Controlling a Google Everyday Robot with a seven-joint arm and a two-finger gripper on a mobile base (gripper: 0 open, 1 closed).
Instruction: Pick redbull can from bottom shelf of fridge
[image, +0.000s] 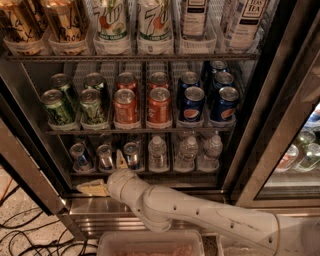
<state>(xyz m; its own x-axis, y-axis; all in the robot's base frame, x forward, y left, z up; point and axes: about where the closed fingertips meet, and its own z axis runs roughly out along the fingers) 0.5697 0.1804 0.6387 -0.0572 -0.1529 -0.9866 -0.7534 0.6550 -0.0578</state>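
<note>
Three slim silver-and-blue redbull cans (105, 156) stand in clear lane trays at the left of the bottom shelf (145, 173) of the fridge (280, 105). My gripper (100, 171) is at the shelf's front edge, just below and in front of these cans. It is open and empty. One tan finger (91, 188) points left along the fridge sill. The other finger (120, 160) points up between the middle and right redbull cans. My white arm reaches in from the lower right.
Small clear water bottles (187, 152) fill the right of the bottom shelf. Green, red and dark-blue Pepsi cans (192, 104) are on the rack above. A clear bin (150, 243) sits below the arm. Cables (30, 235) lie on the floor at left.
</note>
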